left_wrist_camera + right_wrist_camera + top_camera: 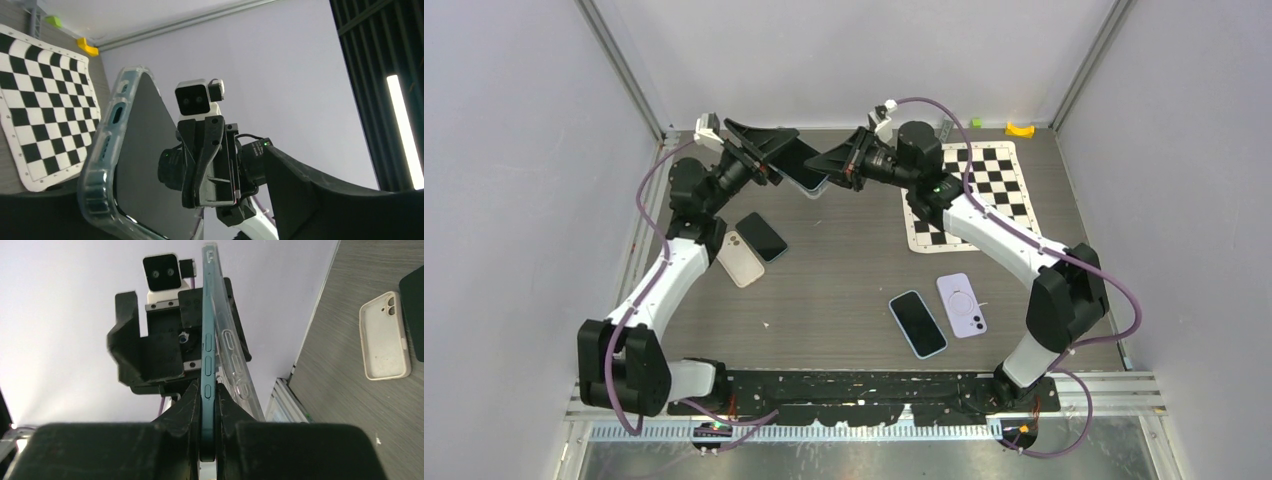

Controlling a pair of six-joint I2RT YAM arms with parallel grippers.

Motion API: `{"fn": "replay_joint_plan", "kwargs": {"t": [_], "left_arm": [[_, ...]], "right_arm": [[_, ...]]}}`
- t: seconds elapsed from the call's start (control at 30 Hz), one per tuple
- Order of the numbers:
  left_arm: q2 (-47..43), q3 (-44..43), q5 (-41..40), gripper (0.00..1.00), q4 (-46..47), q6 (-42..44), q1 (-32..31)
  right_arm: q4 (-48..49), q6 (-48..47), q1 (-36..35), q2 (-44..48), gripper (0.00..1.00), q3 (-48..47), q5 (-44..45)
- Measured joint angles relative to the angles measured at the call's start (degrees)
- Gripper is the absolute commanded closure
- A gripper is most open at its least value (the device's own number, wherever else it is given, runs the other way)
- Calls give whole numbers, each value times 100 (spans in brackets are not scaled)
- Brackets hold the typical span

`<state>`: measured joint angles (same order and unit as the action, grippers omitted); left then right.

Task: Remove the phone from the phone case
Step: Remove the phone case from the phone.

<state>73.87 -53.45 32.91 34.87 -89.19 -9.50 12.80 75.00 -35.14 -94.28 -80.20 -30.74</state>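
Black right gripper (208,396) pinching a slim teal phone (207,315) by its edge, in mid-air over the back of the table.
Its jaws look pressed onto the phone's sides only, so the clear soft plastic case (234,365) stays free to peel and gapes away along one side. The left gripper (774,155) straddles the opposite end, probably to drag the case off, but I can't tell whether its jaws bite. Both are held high, so nothing snags on the grey wood-grain table (844,290). Phone and case are not yet separated.
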Motion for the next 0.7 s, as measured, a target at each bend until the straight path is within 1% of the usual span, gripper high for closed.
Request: {"fn": "replay_joint_plan", "kwargs": {"t": [0.1, 0.27, 0.5, 0.7], "left_arm": [[-210, 24, -55, 7, -216, 431, -52], [-450, 254, -94, 5, -400, 979, -94], [-472, 758, -94, 14, -654, 1290, -133], [-297, 765, -94, 16, -684, 1434, -254]], "right_arm": [[291, 361, 57, -15, 100, 177, 11], [761, 949, 236, -50, 99, 404, 212], [1211, 1578, 457, -166, 99, 656, 494], [1344, 1862, 448, -382, 99, 656, 507]]}}
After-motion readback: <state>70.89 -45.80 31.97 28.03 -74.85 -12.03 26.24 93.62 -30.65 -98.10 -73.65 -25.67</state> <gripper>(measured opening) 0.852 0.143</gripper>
